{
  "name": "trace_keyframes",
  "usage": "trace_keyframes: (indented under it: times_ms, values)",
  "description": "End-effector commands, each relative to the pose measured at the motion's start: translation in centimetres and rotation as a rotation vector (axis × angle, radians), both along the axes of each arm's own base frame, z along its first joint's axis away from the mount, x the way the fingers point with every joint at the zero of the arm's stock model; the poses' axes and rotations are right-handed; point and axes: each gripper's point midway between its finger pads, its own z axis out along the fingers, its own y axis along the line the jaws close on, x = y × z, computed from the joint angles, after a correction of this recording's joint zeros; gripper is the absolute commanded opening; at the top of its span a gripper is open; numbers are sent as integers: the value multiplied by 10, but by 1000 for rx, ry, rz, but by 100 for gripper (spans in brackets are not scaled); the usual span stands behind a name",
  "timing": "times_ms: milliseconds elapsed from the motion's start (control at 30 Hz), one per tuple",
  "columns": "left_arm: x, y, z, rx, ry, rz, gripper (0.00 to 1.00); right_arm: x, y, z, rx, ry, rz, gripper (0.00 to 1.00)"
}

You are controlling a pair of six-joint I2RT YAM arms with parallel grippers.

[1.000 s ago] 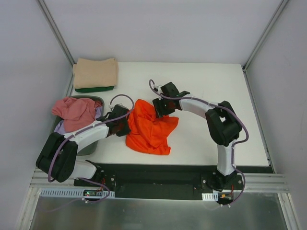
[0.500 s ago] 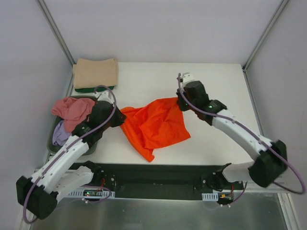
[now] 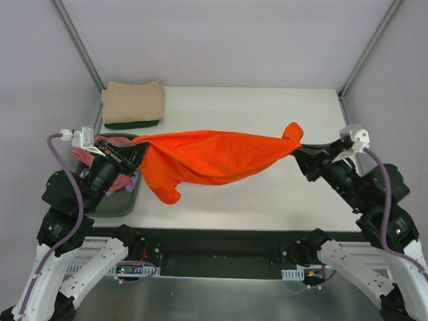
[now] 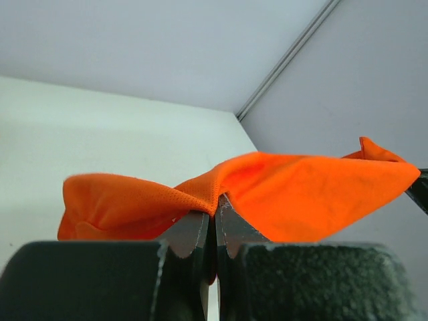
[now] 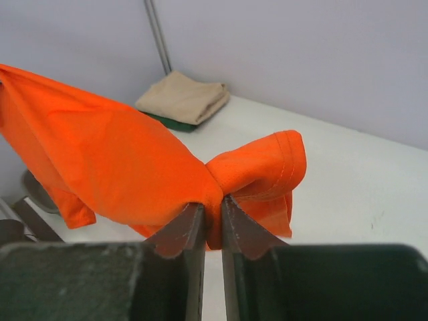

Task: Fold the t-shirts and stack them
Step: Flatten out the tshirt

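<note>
The orange t-shirt hangs stretched in the air between my two grippers, above the table's middle. My left gripper is shut on its left end, over the basket; the cloth is pinched between the jaws in the left wrist view. My right gripper is shut on its right end, with a bunched hem sticking up past the jaws. A loose part of the shirt droops at lower left. A folded tan t-shirt lies on a dark green one at the back left.
A dark grey basket stands at the table's left edge, holding a pink shirt. The folded stack also shows in the right wrist view. Frame posts rise at the back corners.
Both arms have risen and spread apart, lifting the orange shirt off the table and pulling it out wide between them.
</note>
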Motion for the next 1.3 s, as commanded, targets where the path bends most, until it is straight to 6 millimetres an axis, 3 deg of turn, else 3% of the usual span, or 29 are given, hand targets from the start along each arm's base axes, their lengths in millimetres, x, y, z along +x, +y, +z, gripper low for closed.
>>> trace_keyframes:
  times_ms: [0, 100, 233, 333, 400, 433, 467, 500, 533, 567, 633, 700, 767, 967, 1067, 1200, 1267]
  values:
    - [-22, 1, 36, 4, -119, -57, 0, -31, -7, 31, 48, -68, 73, 15]
    - [-12, -6, 29, 11, -81, -65, 0, -26, -10, 30, 51, -66, 43, 16]
    - [43, -13, -19, 86, 86, 39, 0, 22, -31, -7, -42, 61, -218, 16]
    - [96, -3, -75, 196, 249, 219, 4, 67, -52, -56, -202, 188, -466, 18]
    - [129, 6, -114, 287, 357, 331, 11, 96, -58, -100, -288, 308, -553, 19]
    - [143, 2, -134, 335, 416, 328, 15, 115, -60, -136, -333, 421, -561, 19]
    - [159, -3, -158, 383, 482, 314, 33, 131, -61, -164, -351, 504, -563, 22]
    - [167, -6, -169, 419, 514, 299, 59, 146, -70, -185, -353, 573, -592, 36]
    - [177, -11, -192, 467, 587, 287, 88, 159, -73, -205, -360, 643, -598, 62]
    - [183, -13, -198, 489, 623, 282, 99, 169, -76, -221, -382, 694, -613, 84]
    - [187, -14, -209, 519, 678, 283, 99, 175, -85, -230, -459, 763, -665, 93]
    - [182, -14, -216, 520, 703, 273, 99, 174, -91, -232, -482, 777, -695, 99]
    - [167, -17, -224, 488, 729, 240, 99, 170, -94, -230, -456, 751, -716, 96]
    - [93, -20, -255, 367, 819, 126, 99, 124, -111, -223, -242, 707, -824, 96]
    - [61, -9, -271, 308, 839, 139, 99, 101, -81, -239, -130, 731, -642, 96]
    - [31, -7, -285, 232, 847, 109, 99, 69, -6, -250, 87, 806, -216, 96]
    - [22, -4, -293, 207, 868, 121, 99, 55, 8, -262, 123, 879, -139, 96]
